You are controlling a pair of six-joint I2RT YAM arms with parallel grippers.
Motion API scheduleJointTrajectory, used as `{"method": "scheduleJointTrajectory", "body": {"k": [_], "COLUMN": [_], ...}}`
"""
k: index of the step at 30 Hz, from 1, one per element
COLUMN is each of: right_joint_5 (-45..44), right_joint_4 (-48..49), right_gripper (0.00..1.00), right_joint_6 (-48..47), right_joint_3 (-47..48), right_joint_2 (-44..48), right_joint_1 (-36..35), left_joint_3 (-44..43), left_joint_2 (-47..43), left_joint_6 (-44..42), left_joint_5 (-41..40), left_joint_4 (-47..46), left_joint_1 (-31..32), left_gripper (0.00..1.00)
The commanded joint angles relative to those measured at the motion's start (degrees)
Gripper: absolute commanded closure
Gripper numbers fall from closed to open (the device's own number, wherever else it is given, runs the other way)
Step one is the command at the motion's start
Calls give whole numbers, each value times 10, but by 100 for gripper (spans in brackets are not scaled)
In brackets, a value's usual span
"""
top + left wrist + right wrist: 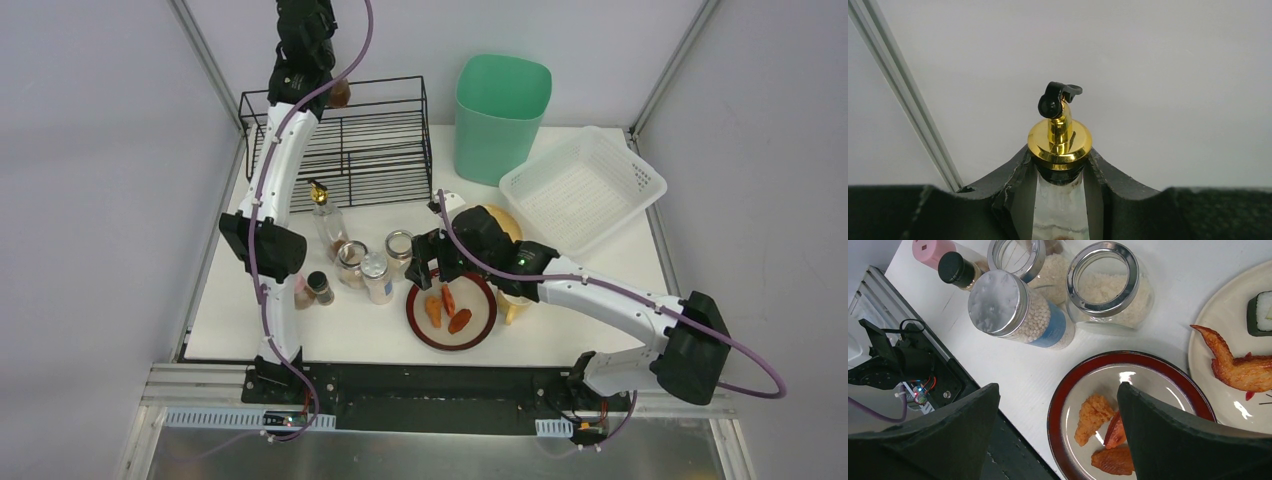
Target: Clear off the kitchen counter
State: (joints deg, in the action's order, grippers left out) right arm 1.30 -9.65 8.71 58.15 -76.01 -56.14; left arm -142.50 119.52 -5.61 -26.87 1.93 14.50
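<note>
A plate [1148,360] with food pieces [1093,416] on it lay below the gap between the fingers [1173,440] of the right gripper [1058,386]. Jars [1110,287] stood beyond their tips, and a second plate [1215,305] lay to their right. A bottle [1060,215] sat between the fingers of the left gripper [1060,150].

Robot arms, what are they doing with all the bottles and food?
They're tidying the kitchen counter. The left gripper is shut on a gold-topped bottle, held up at the back edge of the black wire rack. The right gripper is open above the red-rimmed plate of fried pieces. The jars stand on the counter beside that plate.
</note>
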Motion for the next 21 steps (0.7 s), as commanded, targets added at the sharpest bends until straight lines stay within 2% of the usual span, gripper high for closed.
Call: {"method": "scheduleJointTrajectory", "body": {"k": [1,13,19,21], "right_joint_5": [-3,-4,-6,-7], "right_joint_4": [22,23,21,21], "right_gripper": [8,8,8,8], "right_joint_6": [-5,-3,-3,-2], "right_joint_3": [-2,-1,-1,0], "right_joint_2": [6,1,-1,-1], "right_joint_1": [-2,-3,-3,-3], "left_joint_3": [-37,-54,-25,-13], "left_joint_2": [0,29,24,20], "left_joint_6": [28,47,54,82], "left_joint_5": [14,-1,6,12], "left_joint_4": [-70,-86,-71,-64], "left_joint_1": [-4,-15,-14,-14], "left_gripper": [100,100,100,100]}}
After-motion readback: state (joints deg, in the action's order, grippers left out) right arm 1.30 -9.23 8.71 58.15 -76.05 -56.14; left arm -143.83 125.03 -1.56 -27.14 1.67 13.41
